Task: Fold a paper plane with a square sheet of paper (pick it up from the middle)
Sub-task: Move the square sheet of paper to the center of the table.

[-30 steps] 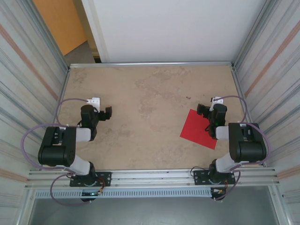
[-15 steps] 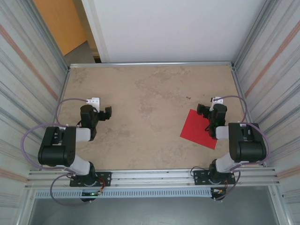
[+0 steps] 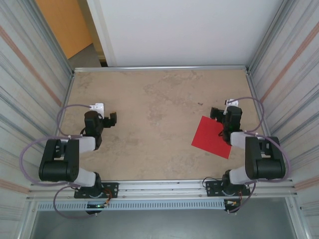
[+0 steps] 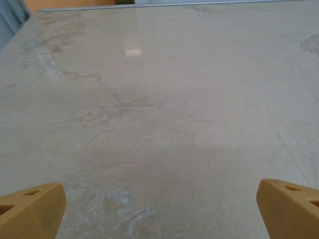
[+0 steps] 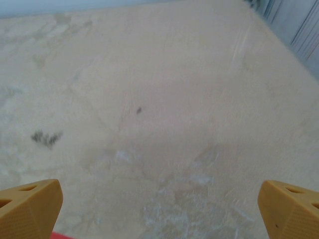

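Logged beige table (image 3: 164, 94), square sheet of paper (image 3: 209, 137) flat on its right side, turned diamond-wise, one corner toward far edge, no long axis, right edge under right arm, saw left gripper (image 3: 112, 119) and right gripper (image 3: 215, 115) fingers spread wide.

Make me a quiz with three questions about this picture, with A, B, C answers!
1. Where is the square sheet of paper? A) on the table by the right arm B) on a shelf C) in a box
2. What colour is it? A) blue B) red C) yellow
3. How is the right gripper? A) shut on the paper B) open, empty C) shut, empty
Answers: 1 A, it lies flat next to that arm. 2 B, it is bright red. 3 B, its fingertips stand wide apart over bare table.
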